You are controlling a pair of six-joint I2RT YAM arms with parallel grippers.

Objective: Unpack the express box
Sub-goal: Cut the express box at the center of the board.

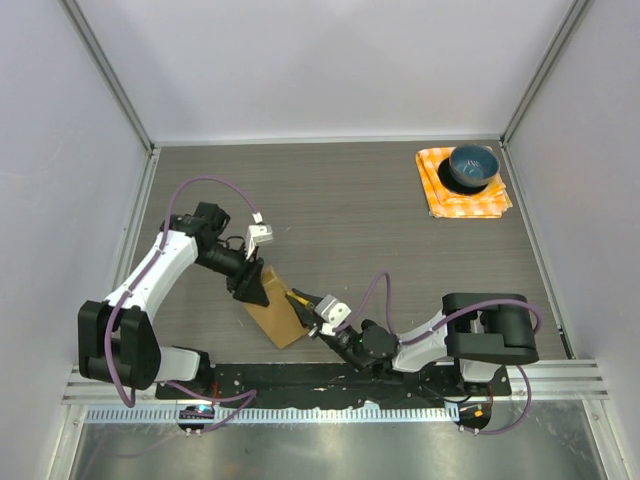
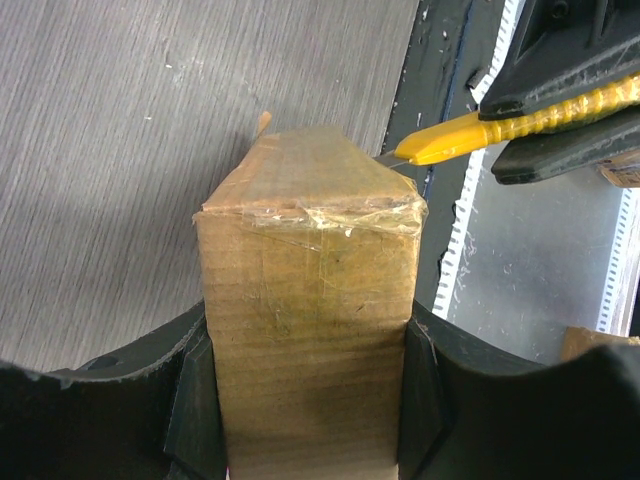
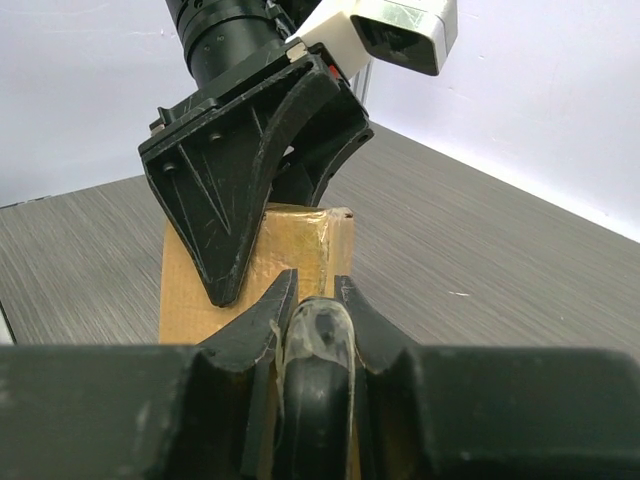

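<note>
The left gripper (image 1: 252, 288) clamped the express box (image 1: 278, 318), which was held above the tabletop (image 1: 380, 230) near its front edge. The right gripper (image 1: 312, 306) was closed on a yellow knife (image 2: 470, 130), blade tip at the box's taped corner.

Grey table (image 1: 350, 220): express box (image 1: 280, 318), checked cloth (image 1: 440, 197)

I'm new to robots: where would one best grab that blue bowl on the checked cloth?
Probably its rim, from straight above: the blue bowl stands upright, mouth open, on the orange checked cloth, so one finger could slip inside, one outside.
</note>
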